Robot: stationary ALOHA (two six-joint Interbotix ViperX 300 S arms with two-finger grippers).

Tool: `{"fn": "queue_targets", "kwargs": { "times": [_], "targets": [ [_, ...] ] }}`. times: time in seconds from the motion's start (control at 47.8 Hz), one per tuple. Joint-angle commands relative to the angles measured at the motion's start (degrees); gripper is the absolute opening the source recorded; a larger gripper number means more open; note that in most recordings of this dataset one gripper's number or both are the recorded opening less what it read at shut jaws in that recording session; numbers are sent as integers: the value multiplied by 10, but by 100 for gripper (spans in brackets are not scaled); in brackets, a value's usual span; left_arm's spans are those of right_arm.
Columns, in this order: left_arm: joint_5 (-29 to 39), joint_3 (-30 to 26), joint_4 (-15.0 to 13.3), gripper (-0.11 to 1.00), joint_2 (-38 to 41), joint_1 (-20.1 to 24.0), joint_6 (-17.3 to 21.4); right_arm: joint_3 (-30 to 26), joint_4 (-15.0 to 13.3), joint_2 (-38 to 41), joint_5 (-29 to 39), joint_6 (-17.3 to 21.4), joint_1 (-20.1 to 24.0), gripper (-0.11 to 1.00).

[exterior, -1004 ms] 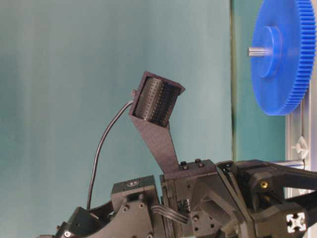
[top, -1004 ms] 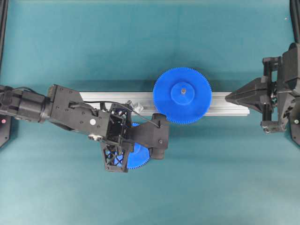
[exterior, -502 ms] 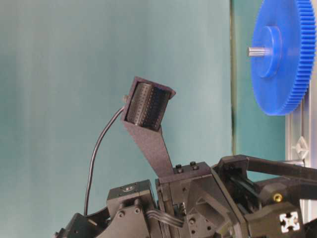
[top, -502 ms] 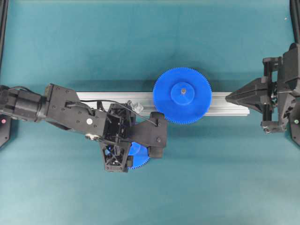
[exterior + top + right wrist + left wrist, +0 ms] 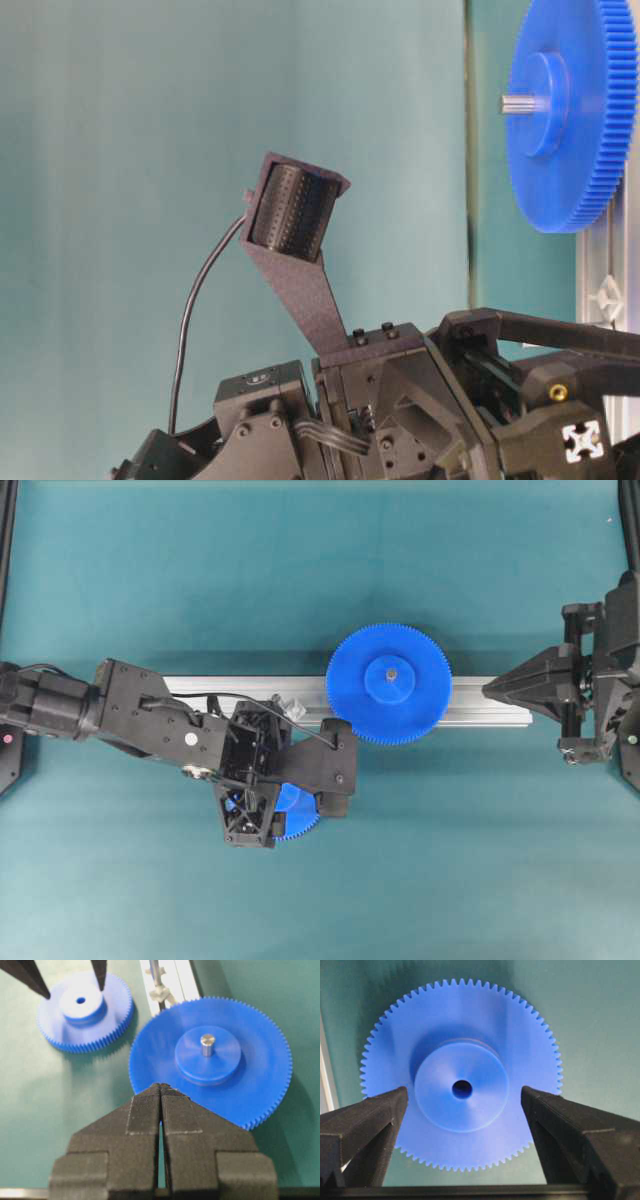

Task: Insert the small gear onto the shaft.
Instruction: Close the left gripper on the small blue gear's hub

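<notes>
The small gear [image 5: 485, 1060] is a blue toothed disc lying flat on the green table, hub and centre hole facing up. My left gripper [image 5: 464, 1092] is open over it, one black finger on each side of the hub and neither touching it. From overhead the left gripper [image 5: 262, 805] covers most of the small gear [image 5: 298, 818]. The right wrist view shows the small gear [image 5: 110, 1015], the left gripper [image 5: 75, 991] and the shaft [image 5: 155, 975], a thin silvery stub on the rail. The shaft [image 5: 292, 708] is bare. My right gripper [image 5: 161, 1086] is shut and holds nothing.
A larger blue gear [image 5: 415, 715] with a grey pin at its hub sits on the aluminium rail [image 5: 490, 712], just right of the shaft. The right gripper [image 5: 487, 689] hovers off the rail's right end. Black frame posts stand at both table edges.
The left gripper's jaws have spread wide and its wrist has shifted slightly left. The small gear still lies on the table. The right arm has not moved.
</notes>
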Motion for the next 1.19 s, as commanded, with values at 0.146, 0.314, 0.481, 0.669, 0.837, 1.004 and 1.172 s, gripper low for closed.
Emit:
{"fn": "queue_targets", "kwargs": {
  "times": [0.146, 0.314, 0.481, 0.669, 0.837, 1.004, 1.172],
  "targets": [
    [-4, -12, 2, 93, 4, -2, 2, -3, 1, -4, -6, 5, -2, 0],
    [-4, -14, 2, 93, 9, -2, 5, 3, 1, -7, -7, 5, -2, 0],
    [-4, -15, 2, 93, 14, -1, 5, 3, 1, -11, -6, 5, -2, 0],
    [-7, -17, 2, 93, 18, -1, 5, 5, 1, -15, -7, 6, -2, 0],
    [-10, -17, 2, 93, 20, -1, 5, 5, 1, -18, -5, 6, -2, 0],
    [-10, -17, 2, 93, 25, -1, 5, 6, 1, -18, -4, 5, -2, 0],
    [-10, -17, 2, 93, 30, -1, 5, 6, 1, -18, -5, 6, -2, 0]
  ]
}}
